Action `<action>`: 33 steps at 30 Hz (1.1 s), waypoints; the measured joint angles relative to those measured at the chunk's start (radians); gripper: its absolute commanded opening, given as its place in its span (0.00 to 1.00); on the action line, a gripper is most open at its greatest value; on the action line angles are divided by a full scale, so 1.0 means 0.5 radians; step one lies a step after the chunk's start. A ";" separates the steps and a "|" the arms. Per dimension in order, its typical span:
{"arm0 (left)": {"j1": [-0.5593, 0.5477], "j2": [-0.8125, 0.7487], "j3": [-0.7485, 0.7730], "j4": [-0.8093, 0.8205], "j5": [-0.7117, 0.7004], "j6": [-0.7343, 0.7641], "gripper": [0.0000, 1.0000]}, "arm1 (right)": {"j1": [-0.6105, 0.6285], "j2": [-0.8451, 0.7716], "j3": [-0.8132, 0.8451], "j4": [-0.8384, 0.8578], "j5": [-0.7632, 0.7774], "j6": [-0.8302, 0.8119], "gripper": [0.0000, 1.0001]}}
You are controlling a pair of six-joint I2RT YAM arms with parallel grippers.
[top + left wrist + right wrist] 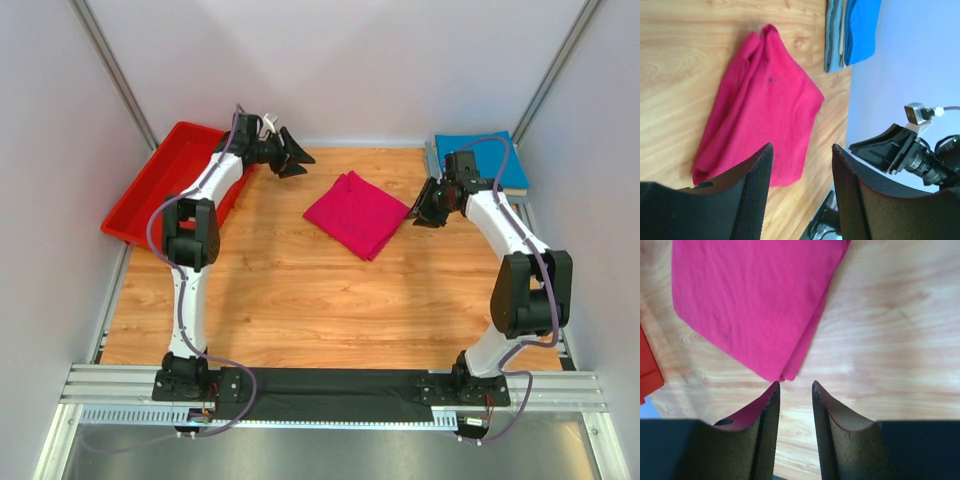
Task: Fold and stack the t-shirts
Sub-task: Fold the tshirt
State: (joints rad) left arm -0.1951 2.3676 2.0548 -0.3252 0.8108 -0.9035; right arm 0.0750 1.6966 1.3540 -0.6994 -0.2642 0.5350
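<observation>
folded pink shirt [357, 213] at the middle of the table [300, 310], lying as a diamond with its longer sides running, as far as you can judge, from far left to near right. the right pincer [794, 387] sits just beside the shirt's right corner, its jaws narrowly parted and holding nothing, with the layered corner straight ahead of the tips. the left pincer [801, 150] hovers off the far-left side, released and wide, clearly farther from the cloth. the blue shirt [480, 158] lies atop a folded stack at the far right corner, behind the right arm. you should judge the right arm nearer both to the shirt and to the stack.
</observation>
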 measured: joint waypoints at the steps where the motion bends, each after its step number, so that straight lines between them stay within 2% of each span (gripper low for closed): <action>1: 0.001 -0.047 -0.002 -0.054 -0.003 0.076 0.58 | 0.018 -0.050 -0.058 0.002 -0.005 0.024 0.33; 4: -0.044 -0.111 0.011 -0.196 -0.030 0.291 0.56 | 0.067 -0.130 -0.248 0.018 -0.012 0.092 0.38; 8: -0.153 -0.005 0.161 -0.497 -0.116 0.597 0.56 | 0.079 -0.148 -0.369 -0.019 -0.036 0.124 0.42; 12: -0.230 0.053 0.050 -0.676 -0.256 0.827 0.57 | 0.077 -0.181 -0.372 -0.020 -0.101 0.124 0.46; 18: -0.203 0.090 -0.058 -0.833 -0.423 1.009 0.56 | 0.077 -0.284 -0.497 -0.014 -0.223 0.123 0.49; 23: -0.175 0.079 -0.159 -0.788 -0.426 1.064 0.54 | 0.077 -0.288 -0.542 -0.034 -0.281 0.117 0.48; 25: -0.171 0.027 -0.261 -0.732 -0.399 1.065 0.45 | 0.077 -0.288 -0.542 -0.044 -0.291 0.111 0.48; 26: -0.172 -0.001 -0.329 -0.694 -0.390 1.064 0.33 | 0.077 -0.288 -0.542 -0.055 -0.297 0.107 0.47; 29: -0.173 -0.056 -0.493 -0.629 -0.340 1.033 0.14 | 0.077 -0.288 -0.529 -0.105 -0.298 0.081 0.46; 31: -0.174 -0.072 -0.552 -0.626 -0.321 1.017 0.10 | 0.077 -0.297 -0.518 -0.156 -0.297 0.054 0.46; 32: -0.176 -0.089 -0.584 -0.620 -0.329 1.009 0.03 | 0.077 -0.311 -0.517 -0.181 -0.296 0.037 0.46; 33: -0.179 -0.119 -0.631 -0.613 -0.352 1.003 0.00 | 0.077 -0.330 -0.518 -0.210 -0.293 0.025 0.46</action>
State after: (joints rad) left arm -0.2844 2.3081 1.7393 -0.6319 0.6346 -0.4023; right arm 0.1135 1.5314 1.0950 -0.8043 -0.4107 0.5476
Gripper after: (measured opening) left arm 0.054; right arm 0.463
